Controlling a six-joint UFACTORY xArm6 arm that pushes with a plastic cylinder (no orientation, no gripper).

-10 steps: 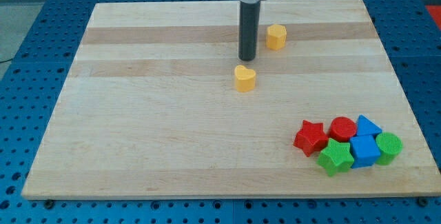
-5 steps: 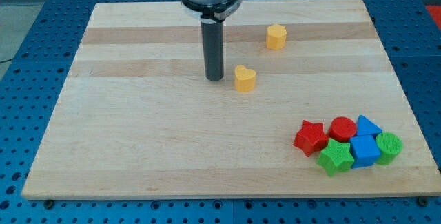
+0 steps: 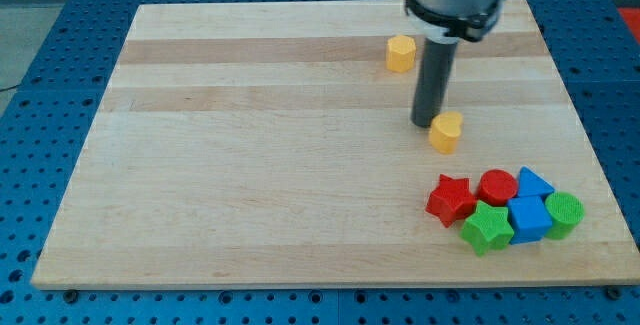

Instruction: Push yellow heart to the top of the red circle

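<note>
The yellow heart [image 3: 446,132] lies on the wooden board, right of centre. My tip [image 3: 426,123] stands right against the heart's upper left side. The red circle [image 3: 497,186] sits below and to the right of the heart, in a cluster of blocks near the view's bottom right. A clear gap of board separates the heart from the red circle.
Around the red circle lie a red star [image 3: 450,199], a green star [image 3: 487,227], a blue square [image 3: 528,218], a blue triangle [image 3: 533,183] and a green circle [image 3: 564,213]. A yellow hexagon [image 3: 401,53] sits near the view's top. The board [image 3: 250,165] ends close past the cluster.
My tip went from above the heart round to its left, then swept right. The yellow heart slid right and slightly down, closer to the red circle.
</note>
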